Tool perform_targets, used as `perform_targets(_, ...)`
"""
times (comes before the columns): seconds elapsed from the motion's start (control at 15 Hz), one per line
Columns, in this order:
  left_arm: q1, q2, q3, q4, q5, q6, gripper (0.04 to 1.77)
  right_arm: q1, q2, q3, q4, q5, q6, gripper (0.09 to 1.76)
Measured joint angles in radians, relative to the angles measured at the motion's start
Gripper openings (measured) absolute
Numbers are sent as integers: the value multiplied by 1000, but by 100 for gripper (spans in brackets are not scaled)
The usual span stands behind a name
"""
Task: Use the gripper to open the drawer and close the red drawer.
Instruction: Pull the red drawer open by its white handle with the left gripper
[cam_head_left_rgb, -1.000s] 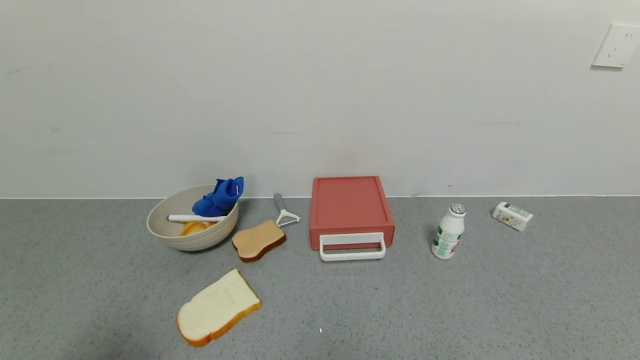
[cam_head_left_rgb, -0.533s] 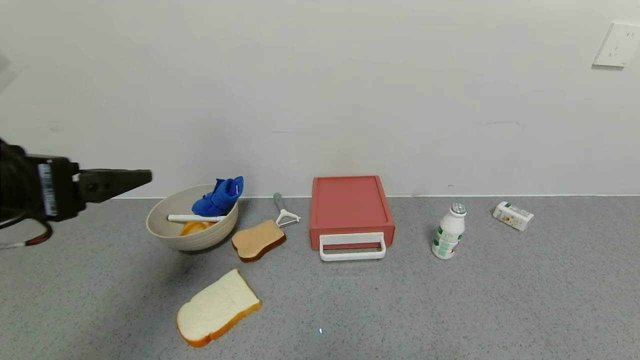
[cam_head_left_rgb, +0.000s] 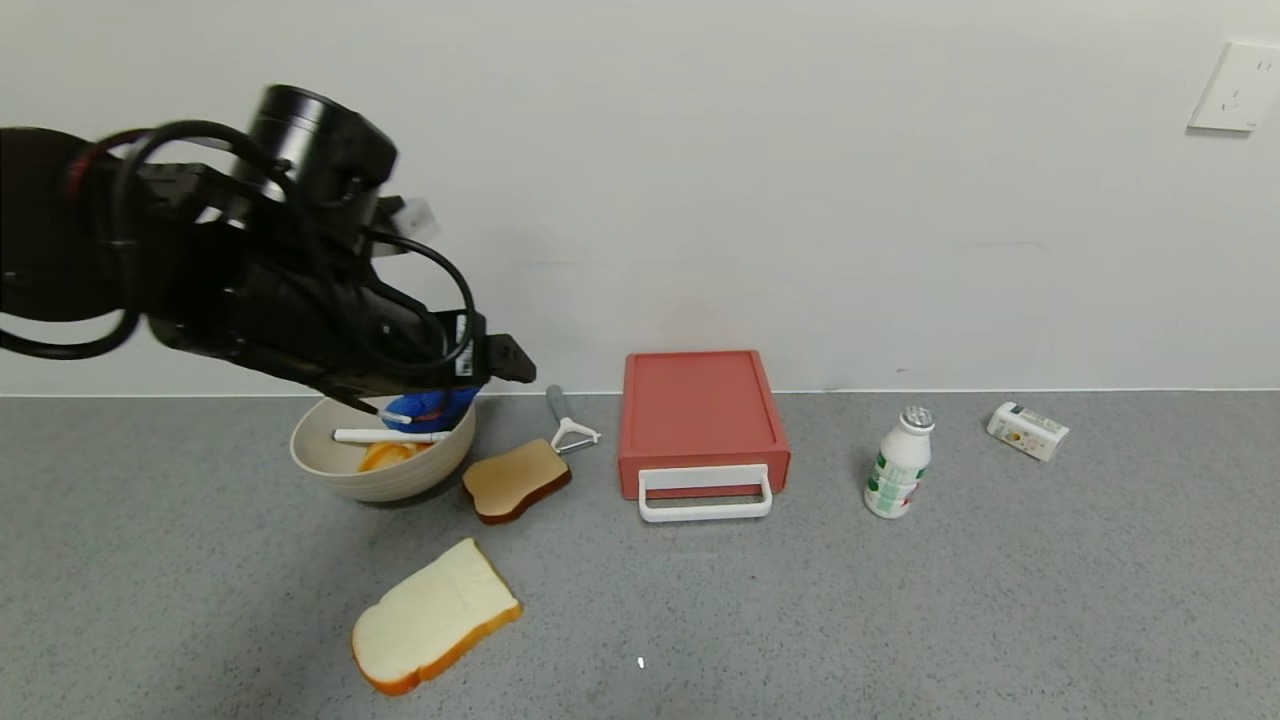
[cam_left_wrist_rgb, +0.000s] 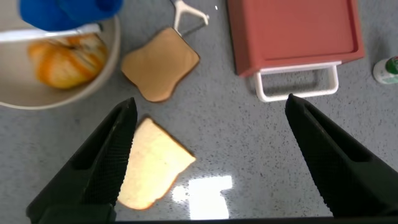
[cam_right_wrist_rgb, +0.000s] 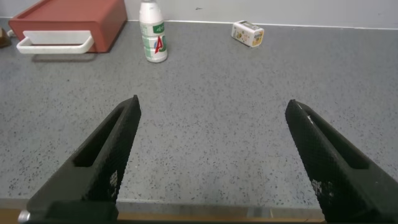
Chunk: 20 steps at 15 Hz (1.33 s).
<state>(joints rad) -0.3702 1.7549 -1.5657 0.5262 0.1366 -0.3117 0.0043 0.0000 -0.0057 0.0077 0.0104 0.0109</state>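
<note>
Left black gripper with looping cables (cam_head_left_rgb: 500, 365): raised over the beige ribbed bowl (cam_head_left_rgb: 340, 470), fingers spread wide, gripping nothing. Shallow red plastic drawer with white loop handle (cam_head_left_rgb: 702, 425): off to the gripper's right and lower, shut flush in its box on the grey speckled counter (cam_head_left_rgb: 900, 620). Right black gripper (cam_right_wrist_rgb: 211, 162): low over bare counter, jaws wide apart, empty; drawer ahead on its left.

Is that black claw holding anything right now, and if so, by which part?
Nothing is held. The left gripper hangs open above the counter, short of the drawer and its white handle. The right gripper is open too, over bare counter.
</note>
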Motion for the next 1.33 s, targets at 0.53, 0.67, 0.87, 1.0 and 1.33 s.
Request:
perform_targets(0.53,-172,277,-182,139,25,-151,172,0,0,0,0,0,0,171)
perform_targets(0.67,-206,338,-245,170,25,-181,172,0,0,0,0,0,0,171)
perform_targets(0.87,-239,428,-331,210,25,-226,172,0,0,0,0,0,0,171)
perform_targets(1.0,-246,481,-363,213,25,-237,172,0,0,0,1,0,0,171)
perform_targets(1.33,-241,563,-403,191,22,-232,172,0,0,0,1,0,0,171)
